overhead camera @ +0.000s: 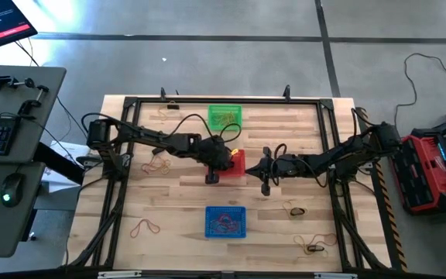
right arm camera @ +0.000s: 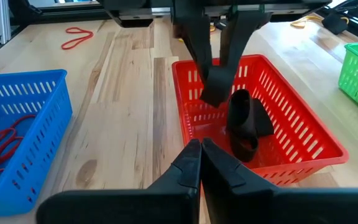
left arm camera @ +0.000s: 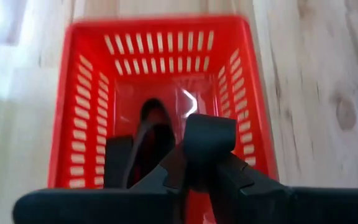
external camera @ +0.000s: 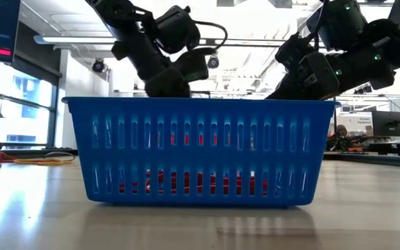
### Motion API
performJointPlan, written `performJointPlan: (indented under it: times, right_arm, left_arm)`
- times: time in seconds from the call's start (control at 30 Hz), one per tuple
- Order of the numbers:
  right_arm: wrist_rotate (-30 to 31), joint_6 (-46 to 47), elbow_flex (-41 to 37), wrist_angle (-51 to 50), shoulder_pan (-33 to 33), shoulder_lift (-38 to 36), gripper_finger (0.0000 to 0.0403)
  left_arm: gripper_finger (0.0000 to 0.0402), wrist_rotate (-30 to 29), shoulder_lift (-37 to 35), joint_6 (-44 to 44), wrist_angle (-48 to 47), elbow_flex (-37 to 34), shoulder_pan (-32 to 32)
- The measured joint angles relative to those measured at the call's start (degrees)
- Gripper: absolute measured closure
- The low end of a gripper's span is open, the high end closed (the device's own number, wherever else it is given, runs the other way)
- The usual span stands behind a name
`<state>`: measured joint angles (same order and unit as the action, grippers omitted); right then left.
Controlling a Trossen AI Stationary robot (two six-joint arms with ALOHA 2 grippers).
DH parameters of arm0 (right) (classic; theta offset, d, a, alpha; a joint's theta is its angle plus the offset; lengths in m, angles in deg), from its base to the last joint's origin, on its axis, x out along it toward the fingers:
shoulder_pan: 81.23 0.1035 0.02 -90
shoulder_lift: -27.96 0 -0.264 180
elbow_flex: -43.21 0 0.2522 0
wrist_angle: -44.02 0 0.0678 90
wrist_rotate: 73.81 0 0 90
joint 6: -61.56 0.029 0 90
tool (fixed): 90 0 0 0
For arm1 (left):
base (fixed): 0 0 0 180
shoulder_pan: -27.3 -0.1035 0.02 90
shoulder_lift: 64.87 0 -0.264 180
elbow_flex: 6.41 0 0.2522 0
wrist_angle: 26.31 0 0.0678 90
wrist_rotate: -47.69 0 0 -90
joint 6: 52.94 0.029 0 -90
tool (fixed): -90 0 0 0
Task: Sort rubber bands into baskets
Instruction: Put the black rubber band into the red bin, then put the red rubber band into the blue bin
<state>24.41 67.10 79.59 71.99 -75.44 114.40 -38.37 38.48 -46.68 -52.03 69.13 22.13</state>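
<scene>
The tabletop (overhead camera: 169, 201) carries three baskets: the green basket (overhead camera: 224, 117) at the far edge holding yellow-tan bands, the blue basket (overhead camera: 225, 222) toward the near edge holding red bands (right arm camera: 2, 146), and the red basket (right arm camera: 257, 118) at the centre. The step in hand looks like dropping a black rubber band (right arm camera: 244, 127) into the red basket. The left gripper (right arm camera: 219, 74) hangs over that basket with its fingers slightly parted and the black band draped just below them, resting on the basket floor; whether they touch it cannot be told. Next the left arm would need to lift clear and reach for a loose band (overhead camera: 159, 164) near the left edge. The right gripper (right arm camera: 199, 163) waits beside the red basket, fingers closed and empty.
</scene>
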Motion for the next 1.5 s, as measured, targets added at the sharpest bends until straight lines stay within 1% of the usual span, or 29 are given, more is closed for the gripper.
performJointPlan:
  times: [0.17,0.33,0.43,0.53,0.63,0.7,0.77,0.83,0.93,1.0,1.13,1.27,1.37,1.5]
  right_arm:
    - [-0.16,0.0,0.0,0.0,0.0,0.0,0.0403]
    - [-0.14,0.02,0.0,0.0,0.0,0.0,0.0403]
    - [-0.14,0.5,0.0,0.0,0.0,0.0,0.0403]
    - [-0.14,0.48,0.0,0.0,0.0,0.0,0.0403]
    - [-0.13,0.46,0.0,0.0,0.0,0.0,0.0403]
    - [-0.12,0.46,0.0,0.0,0.0,0.0,0.0403]
    - [-0.12,0.46,0.0,-0.03,0.0,0.0,0.0403]
    - [-0.11,0.46,0.0,-0.35,0.0,0.0,0.0403]
    - [-0.09,0.46,0.0,-0.39,0.0,0.0,0.0403]
    - [-0.08,0.38,0.0,-0.39,0.0,0.0,0.0403]
    - [0.09,-0.18,0.0,-0.19,0.0,0.0,0.0403]
    - [0.08,-0.44,0.0,0.18,0.0,0.0,0.0403]
    - [0.08,-0.09,0.0,0.16,0.0,0.0,0.0403]
    - [0.08,-0.01,0.0,0.1,-0.01,0.0,0.0403]
  left_arm:
    - [0.0333,-0.04,0.01,-0.02,-2.38,-0.02,0.0]
    - [0.0294,-0.43,0.01,-0.04,-2.43,-0.02,0.0]
    - [0.0271,-2.05,0.01,-0.68,-2.7,-0.01,0.04]
    - [0.025,-4.57,-0.07,-1.11,-5.68,0.84,0.11]
    - [0.0238,-6.95,-0.13,-1.11,-8.21,2.62,0.09]
    - [0.0237,-7.39,-0.15,-0.91,-8.39,3.35,0.29]
    - [0.0243,-7.91,-0.41,0.48,-7.84,3.52,0.91]
    - [0.0257,-9.92,-1.21,1.75,-7.0,3.52,2.2]
    - [0.0285,-13.79,-3.24,3.45,-6.2,3.54,4.29]
    - [0.0306,-14.67,-4.49,4.24,-4.46,3.54,5.56]
    - [0.0344,-13.56,-5.97,4.42,-0.37,3.52,7.49]
    - [0.0375,-12.2,-6.1,4.32,9.19,-0.46,8.55]
    - [0.039,-8.86,-6.39,3.4,16.21,-4.19,8.75]
    - [0.0398,-8.71,-9.13,2.82,20.83,-7.72,9.55]
